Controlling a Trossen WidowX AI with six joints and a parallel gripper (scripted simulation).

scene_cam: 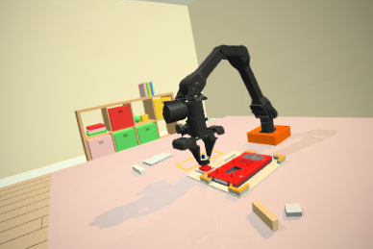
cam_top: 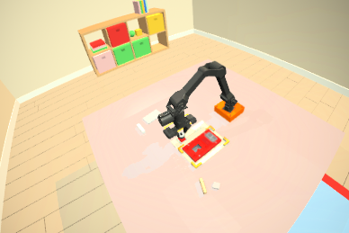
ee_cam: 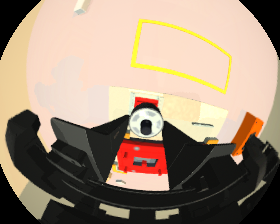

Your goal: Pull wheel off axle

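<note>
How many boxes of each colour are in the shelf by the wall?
In the shelf:
Red box: 1
Yellow box: 1
Green boxes: 2
Pink box: 1
Total: 5 boxes
</note>
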